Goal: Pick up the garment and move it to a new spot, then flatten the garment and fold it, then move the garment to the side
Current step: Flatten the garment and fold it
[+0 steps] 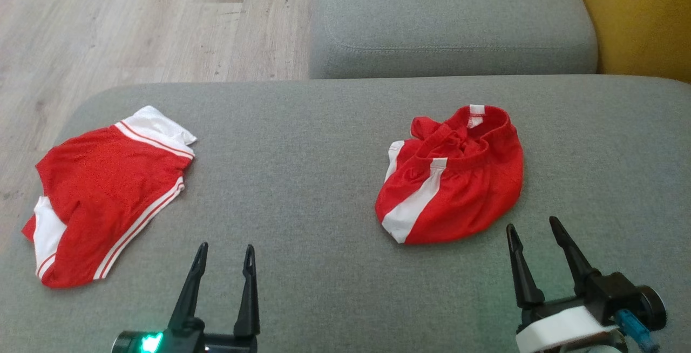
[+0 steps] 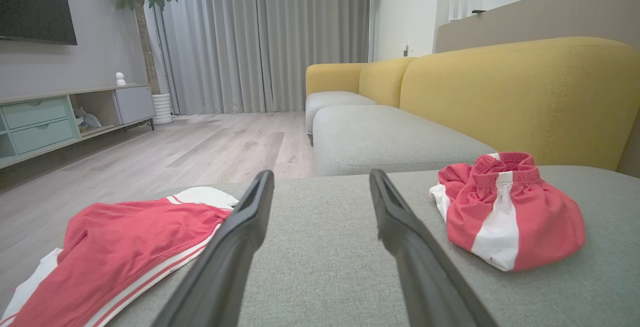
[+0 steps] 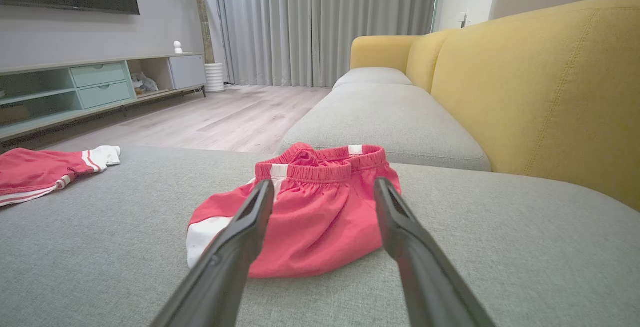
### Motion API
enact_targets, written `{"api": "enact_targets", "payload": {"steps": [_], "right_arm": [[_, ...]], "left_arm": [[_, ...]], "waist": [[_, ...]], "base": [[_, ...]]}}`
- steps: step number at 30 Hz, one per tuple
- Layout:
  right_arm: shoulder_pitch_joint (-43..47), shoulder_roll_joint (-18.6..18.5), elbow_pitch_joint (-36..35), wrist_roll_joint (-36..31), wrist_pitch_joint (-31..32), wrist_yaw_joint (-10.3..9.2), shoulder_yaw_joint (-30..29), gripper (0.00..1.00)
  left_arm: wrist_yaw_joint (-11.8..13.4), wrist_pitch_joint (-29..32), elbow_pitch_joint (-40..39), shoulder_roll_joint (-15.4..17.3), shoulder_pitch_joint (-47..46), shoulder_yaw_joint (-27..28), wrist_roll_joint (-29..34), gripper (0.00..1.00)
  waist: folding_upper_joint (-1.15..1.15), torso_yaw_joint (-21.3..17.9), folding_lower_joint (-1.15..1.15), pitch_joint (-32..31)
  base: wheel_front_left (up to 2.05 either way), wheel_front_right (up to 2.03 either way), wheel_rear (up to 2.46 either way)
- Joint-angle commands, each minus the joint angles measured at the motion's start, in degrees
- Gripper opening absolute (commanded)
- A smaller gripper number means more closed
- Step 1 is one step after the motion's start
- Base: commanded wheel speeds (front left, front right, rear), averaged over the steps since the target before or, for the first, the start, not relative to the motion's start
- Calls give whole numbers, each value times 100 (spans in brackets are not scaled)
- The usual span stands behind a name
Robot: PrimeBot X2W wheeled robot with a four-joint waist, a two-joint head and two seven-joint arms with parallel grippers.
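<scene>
One bunched pair of red shorts [image 1: 453, 180] is judged to be the work item, since it is crumpled and needs flattening. It lies on the right half of the grey cushion [image 1: 302, 180], with the elastic waistband [image 1: 475, 126] gathered on the far side and a white stripe [image 1: 415, 202] running toward the near edge. The fabric looks thin, light and limp: expect it to sag and drape when lifted, to slide easily on the upholstery, and to hold no shape of its own. No fragility is apparent. Recommended hold: the waistband, where the doubled, elasticated layer gives the fingers the most bulk; a second hold on the near hem would let the cloth be spread flat. A pinch on a single loose fold may pick up one layer only. The right gripper [image 1: 533, 223] sits just short of the near edge of the shorts, jaws spread wide, holding nothing and not touching the cloth. The left gripper [image 1: 227, 246] rests near the middle of the cushion, well apart from the shorts, likewise spread and empty. A second garment [image 1: 102, 191], red with white trim, lies flat at the left end. Beyond are wooden floor [image 1: 135, 18] and a yellow backrest [image 1: 642, 18].
</scene>
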Motion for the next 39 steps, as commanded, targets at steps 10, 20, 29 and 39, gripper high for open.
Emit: {"api": "enact_targets", "payload": {"steps": [10,20,29,39], "right_arm": [[-108,-31,-244,120,-14,-4,131,100],[-95,-31,-211,140,-14,-4,146,100],[-146,-31,-224,104,-14,-4,250,100],[-257,-31,-297,101,-14,-4,279,100]], "left_arm": [[-30,-46,-106,-94,-177,310,36,100],[12,-46,-90,-102,-191,291,-2,100],[44,-46,-80,-103,-220,229,-99,100],[9,-46,-137,-103,-381,93,-396,100]], "waist": [[0,25,0,16],[0,27,0,69],[0,-85,0,162],[0,-455,0,443]], "base": [[0,0,0],[0,0,0],[0,0,0],[0,0,0]]}}
